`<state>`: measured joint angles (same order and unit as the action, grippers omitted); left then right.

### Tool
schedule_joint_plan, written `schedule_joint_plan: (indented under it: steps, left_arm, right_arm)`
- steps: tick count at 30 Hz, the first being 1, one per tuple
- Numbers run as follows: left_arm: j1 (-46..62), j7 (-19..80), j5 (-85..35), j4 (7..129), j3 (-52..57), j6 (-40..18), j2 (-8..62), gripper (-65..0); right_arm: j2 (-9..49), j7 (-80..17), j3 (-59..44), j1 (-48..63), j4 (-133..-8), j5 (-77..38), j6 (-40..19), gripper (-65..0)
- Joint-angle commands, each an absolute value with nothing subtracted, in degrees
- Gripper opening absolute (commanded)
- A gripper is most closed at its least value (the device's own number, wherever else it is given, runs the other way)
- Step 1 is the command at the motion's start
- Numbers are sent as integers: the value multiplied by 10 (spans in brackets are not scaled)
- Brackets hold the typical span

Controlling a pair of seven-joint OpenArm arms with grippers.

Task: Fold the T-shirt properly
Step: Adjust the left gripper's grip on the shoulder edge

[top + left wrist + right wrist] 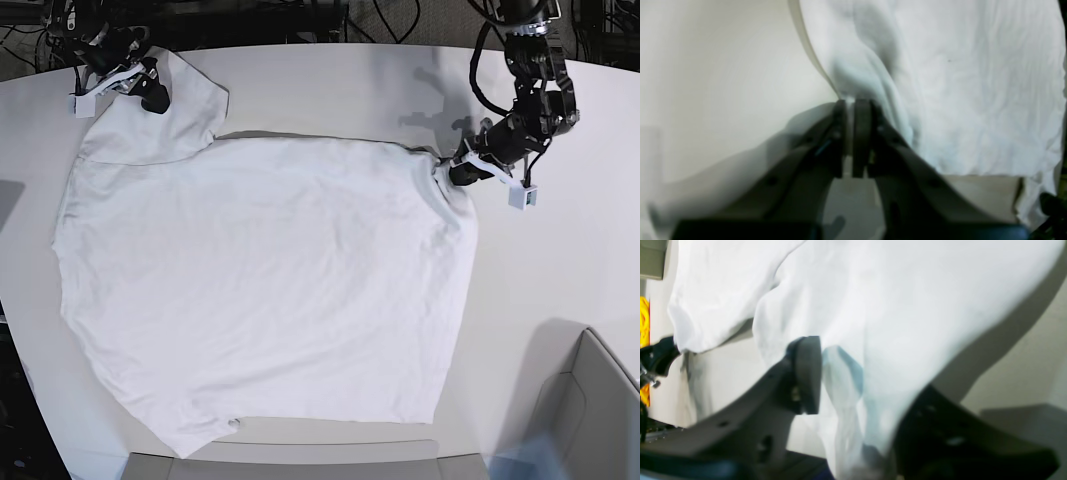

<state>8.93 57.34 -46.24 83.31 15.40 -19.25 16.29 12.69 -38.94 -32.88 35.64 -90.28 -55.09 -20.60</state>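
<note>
White cotton fills the left wrist view: the T-shirt [957, 100] spreads wrinkled across the right side, its edge curving down to the left gripper [850, 103]. Those dark fingers [862, 133] are pressed nearly together, and a thin sliver of cloth sits pinched between them. Bare pale tabletop [723, 83] lies to the left of the cloth.

Over to the right wrist view, and it's blurred. The T-shirt [890, 306] hangs in a big fold right over the right gripper [857, 380]. One grey pad [808, 373] shows clear on the left; the other finger is mostly behind fabric. Cloth drapes down through the gap between them, but the jaws stand apart here, and I cannot tell whether they're actually gripping.

Base view now. The T-shirt [260, 290] lies spread flat on the white table [330, 90], covering most of its middle. The right gripper [145, 90] is at the shirt's upper-left sleeve corner. The left gripper [450, 168] bites the shirt's upper-right corner, where the fabric bunches to a point.
</note>
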Motion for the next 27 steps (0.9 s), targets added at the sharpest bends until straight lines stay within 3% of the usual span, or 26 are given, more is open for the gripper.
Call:
schedule_joint_plan:
  steps: [1,4,5,15,23,27]
  left_arm:
    - [91,581,-448,836,160,-187,171,-650]
    - [91,582,-448,836,161,-187,183,-650]
    - [91,582,-449,836,161,-187,187,-650]
    - [131,585,-451,894,265,-187,192,-650]
    - [112,591,-451,897,271,-182,190,-650]
    - [87,642,-460,916,270,-181,191,-583]
  right_arm:
    - [132,-398,-332,360,-909,-540,-202,-493]
    - [132,-398,-332,359,-928,-538,-201,-635]
    - [133,-398,-333,359,-933,-537,-200,-650]
    - [133,-402,-369,377,-1033,-537,-200,-650]
    - [138,-402,-367,377,-1032,-537,-200,-650]
    - [139,-402,-366,374,-1031,-535,-200,-650]
